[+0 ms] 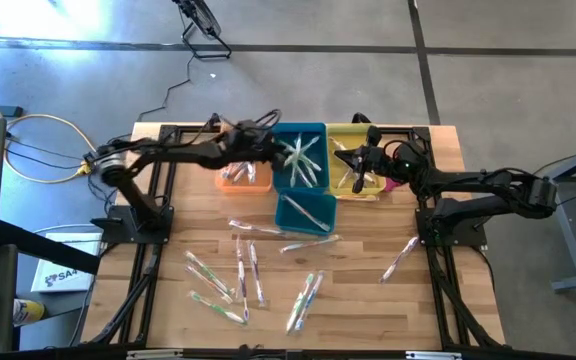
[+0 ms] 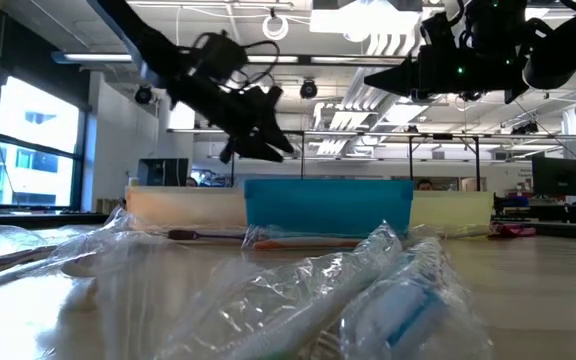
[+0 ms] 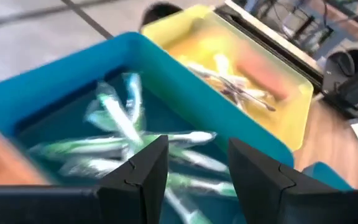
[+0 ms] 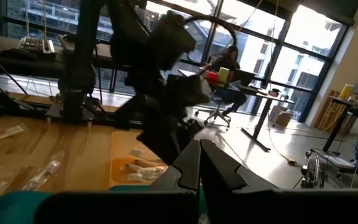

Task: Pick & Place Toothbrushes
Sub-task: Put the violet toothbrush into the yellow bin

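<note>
Big open office behind, glass walls, ceiling lights, and a person sitting at a desk (image 4: 227,73) way back there. Up front is the light wooden worktop (image 1: 368,300) with three plastic bins lined up along its far edge: an orange bin (image 1: 245,176) on the left, a teal bin (image 1: 301,157) in the middle and a yellow bin (image 1: 353,165) on the right. A teal lid-looking tray (image 1: 305,212) sits just on the near side of the middle one.

The wrapped toothbrushes (image 1: 238,270) in clear shiny plastic are mostly scattered over the near half of the worktop, a bunch left of centre, a pair (image 1: 305,300) near the middle and one lone one (image 1: 400,258) off to the right. More are already piled in the teal bin, green and white handles, and a few in the yellow and orange ones.

The left gripper (image 1: 268,147) hangs over the seam between the orange and teal bins, jaws spread apart with nothing in them. The right gripper (image 1: 346,158) hovers over the yellow bin, jaws pressed together, and I can't see anything between them.
</note>
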### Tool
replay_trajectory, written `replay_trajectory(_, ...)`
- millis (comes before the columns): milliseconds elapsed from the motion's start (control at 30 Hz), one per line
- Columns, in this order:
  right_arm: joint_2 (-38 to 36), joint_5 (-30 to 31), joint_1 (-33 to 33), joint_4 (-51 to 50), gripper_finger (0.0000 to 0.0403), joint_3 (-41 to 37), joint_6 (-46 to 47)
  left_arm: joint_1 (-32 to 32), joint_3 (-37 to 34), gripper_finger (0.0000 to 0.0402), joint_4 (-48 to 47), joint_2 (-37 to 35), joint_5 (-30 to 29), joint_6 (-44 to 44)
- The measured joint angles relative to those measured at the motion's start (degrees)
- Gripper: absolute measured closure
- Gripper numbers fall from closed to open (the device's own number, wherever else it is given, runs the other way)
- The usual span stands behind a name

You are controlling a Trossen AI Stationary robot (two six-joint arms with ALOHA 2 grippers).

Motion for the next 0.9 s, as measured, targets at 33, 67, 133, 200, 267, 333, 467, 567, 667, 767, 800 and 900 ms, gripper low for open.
replay_trajectory(33, 0.0, 0.0, 0.0, 0.0, 0.0401, 0.0, 0.0, -0.4, -2.4, 0.0241, 1.4, -1.8, -0.6, 0.0)
replay_trajectory(67, 0.0, 0.0, 0.0, 0.0, 0.0401, 0.0, 0.0, -0.8, -4.6, 0.0241, 2.5, -3.6, -1.3, 0.0)
replay_trajectory(133, 0.0, 0.0, 0.0, 0.0, 0.0401, 0.0, 0.0, -2.0, -9.2, 0.0241, 5.9, -7.5, -1.8, 0.0)
replay_trajectory(200, 0.0, 0.0, 0.0, 0.0, 0.0401, 0.0, 0.0, -3.6, -13.3, 0.0241, 9.6, -11.5, -1.7, 0.0)
replay_trajectory(267, 0.0, 0.0, 0.0, 0.0, 0.0401, 0.0, 0.1, -5.1, -17.1, 0.0241, 11.6, -15.2, -1.6, 0.0)
replay_trajectory(333, 0.0, 0.0, 0.0, 0.0, 0.0401, 0.0, 0.2, -6.7, -19.9, 0.0241, 11.9, -18.9, -2.0, 0.2)
replay_trajectory(467, 0.0, 0.0, 0.0, 0.0, 0.0401, 0.0, 0.2, -10.1, -23.8, 0.0241, 12.1, -26.5, -2.1, 1.3)
replay_trajectory(567, 0.0, 0.0, 0.0, 0.0, 0.0401, 0.0, 1.1, -12.5, -26.2, 0.0241, 12.1, -31.9, -2.1, 3.1)
replay_trajectory(667, 0.0, 0.0, 0.0, 0.0, 0.0401, 0.0, 1.6, -14.2, -28.4, 0.0241, 11.8, -37.4, -2.4, 3.9)
replay_trajectory(767, 0.0, 0.0, 0.0, 0.0, 0.0401, 0.0, 1.7, -16.0, -29.3, 0.0241, 10.7, -41.5, -1.5, 2.3)
replay_trajectory(800, 0.0, 0.0, 0.0, 0.0, 0.0401, 0.0, 1.7, -16.6, -29.4, 0.0241, 10.7, -42.4, -1.1, 0.7)
replay_trajectory(900, 0.0, 0.0, 0.0, 0.0, 0.0401, 0.0, 1.7, -17.9, -29.4, 0.0241, 10.7, -44.3, 0.3, -5.6)
